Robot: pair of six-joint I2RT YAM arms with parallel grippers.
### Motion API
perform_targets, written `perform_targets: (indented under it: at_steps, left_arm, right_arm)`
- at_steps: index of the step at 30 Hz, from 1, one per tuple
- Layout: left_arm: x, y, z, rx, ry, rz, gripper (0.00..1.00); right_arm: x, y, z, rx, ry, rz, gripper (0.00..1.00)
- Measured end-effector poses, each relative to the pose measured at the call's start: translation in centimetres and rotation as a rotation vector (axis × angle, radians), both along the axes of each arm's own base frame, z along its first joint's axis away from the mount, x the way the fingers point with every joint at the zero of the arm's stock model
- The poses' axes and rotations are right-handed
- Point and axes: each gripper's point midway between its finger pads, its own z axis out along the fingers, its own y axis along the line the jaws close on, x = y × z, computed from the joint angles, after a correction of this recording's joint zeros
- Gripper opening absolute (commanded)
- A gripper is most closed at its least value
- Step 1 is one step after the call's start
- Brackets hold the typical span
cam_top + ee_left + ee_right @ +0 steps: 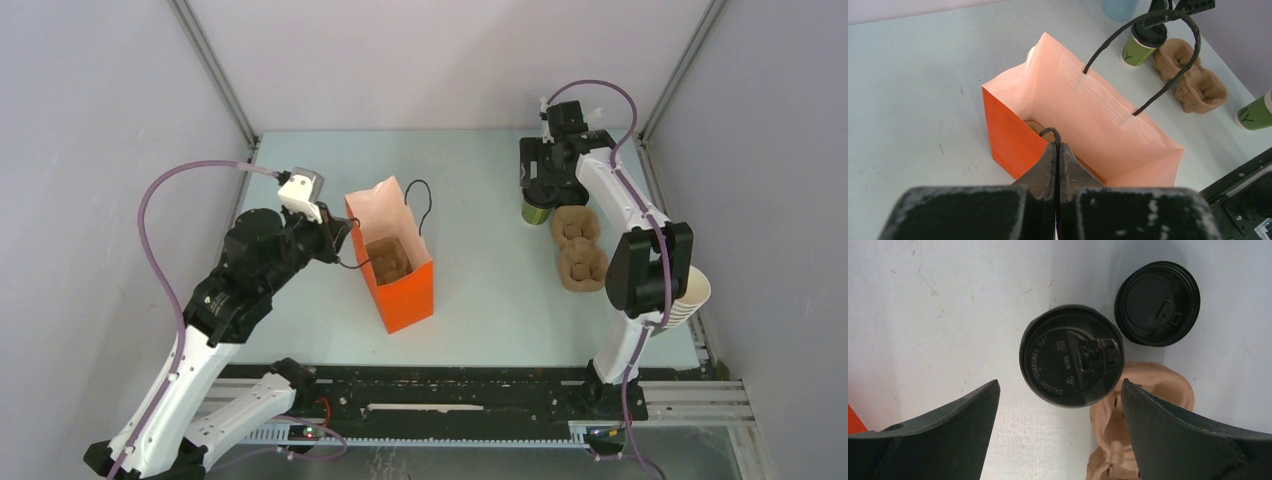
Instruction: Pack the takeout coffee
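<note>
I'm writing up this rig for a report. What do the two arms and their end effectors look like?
The left arm and right arm both have white links with black joint housings. A mauve cable runs along each. The left end effector and right end effector have black tapering fingers. The left one's body is scuffed whitish.

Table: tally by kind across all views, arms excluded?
Orange bag: 1
Lidded green cup: 1
Second black lid, beside that cup: 1
Brown pulp carriers: 2 (one outside the bag, one inside it)
Stack of lidless green cups: 1
Pale blue cup: 1
Total: 7
</note>
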Motion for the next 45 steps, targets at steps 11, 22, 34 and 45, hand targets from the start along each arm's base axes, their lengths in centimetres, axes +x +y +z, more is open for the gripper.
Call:
perform_targets:
  at_steps: [11,22,34,45]
  left_arm:
    - [-0.1,-0.3,-0.1,-0.009,0.011,-0.011,0.00]
    - [-0.1,-0.3,-0.4,-0.004,0.020,-0.012,0.00]
    - [-0.1,-0.3,-0.4,-0.004,0.021,-0.012,0.00]
    - [-0.2,-0.3,-0.5,0.000,0.026,-0.012,0.00]
  right_arm:
    - [1.2,-1.1,-2.1,-0.006,0.038,-0.020,1.00]
    - [1.6,-1.2,-2.6,0.002,0.039,-0.017,0.99]
    - [1.6,-1.2,-3.1,-0.007,0.049,-0.008,0.92]
    - [1.7,-1.2,-3.6,-0.009,0.060,-0.007,0.88]
